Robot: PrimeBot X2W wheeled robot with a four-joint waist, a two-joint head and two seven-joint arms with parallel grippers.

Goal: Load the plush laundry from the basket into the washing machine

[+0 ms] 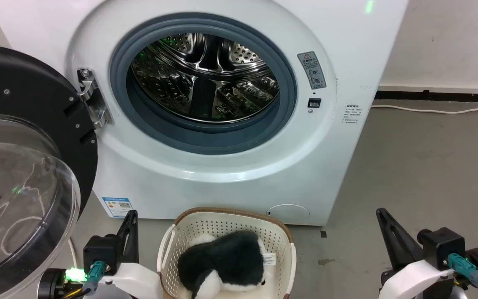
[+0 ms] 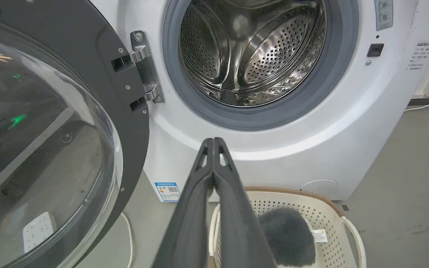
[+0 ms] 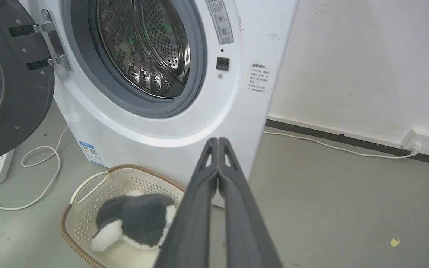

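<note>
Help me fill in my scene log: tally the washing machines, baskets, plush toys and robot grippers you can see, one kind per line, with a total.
washing machine: 1
basket: 1
plush laundry: 1
grippers: 2 (left gripper, right gripper)
Total: 5

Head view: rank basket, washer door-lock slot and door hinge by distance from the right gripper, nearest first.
From the right gripper:
1. basket, low, just to its left.
2. door-lock slot, higher up, slightly left.
3. door hinge, far left.
</note>
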